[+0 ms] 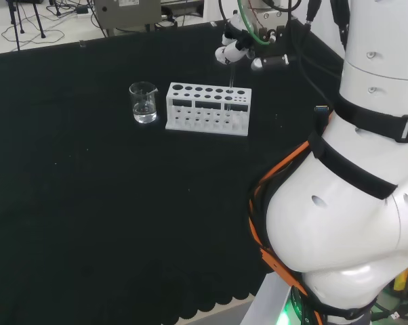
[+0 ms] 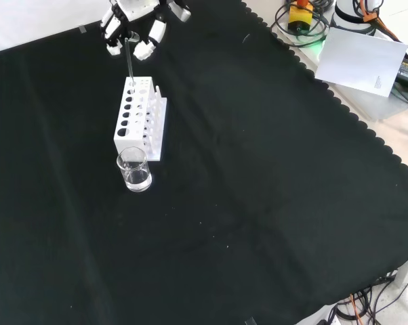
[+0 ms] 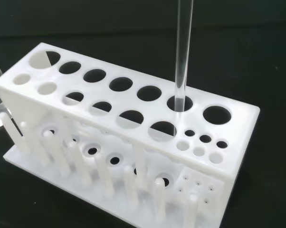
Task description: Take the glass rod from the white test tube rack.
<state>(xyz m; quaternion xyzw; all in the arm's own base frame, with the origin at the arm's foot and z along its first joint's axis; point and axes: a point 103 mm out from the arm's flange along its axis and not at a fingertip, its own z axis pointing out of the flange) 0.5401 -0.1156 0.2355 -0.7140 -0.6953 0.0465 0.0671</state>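
Glass rod [image 3: 183,52] stands upright, long axis near vertical, lower end at the mouth of a large hole in the back row of the white test tube rack [image 3: 133,137], second hole from one end; whether the tip is still inside the hole or just above it cannot be told. Rod is clear, smooth, a thin straight cylinder. In the front view the hand [image 2: 133,27] sits directly above the rack's far end, fingers [image 2: 150,42] curled down around the rod's upper part, pinching it. Rack directly below the hand: white plastic, oblong, top plate with two rows of large round holes plus a cluster of small holes at one end, rounded pegs along the base. A clear glass beaker [image 1: 144,103] with a little clear liquid stands just beyond the rack's end farthest from the hand. Bench cover is black cloth [image 2: 272,203], matte, scalloped edge.
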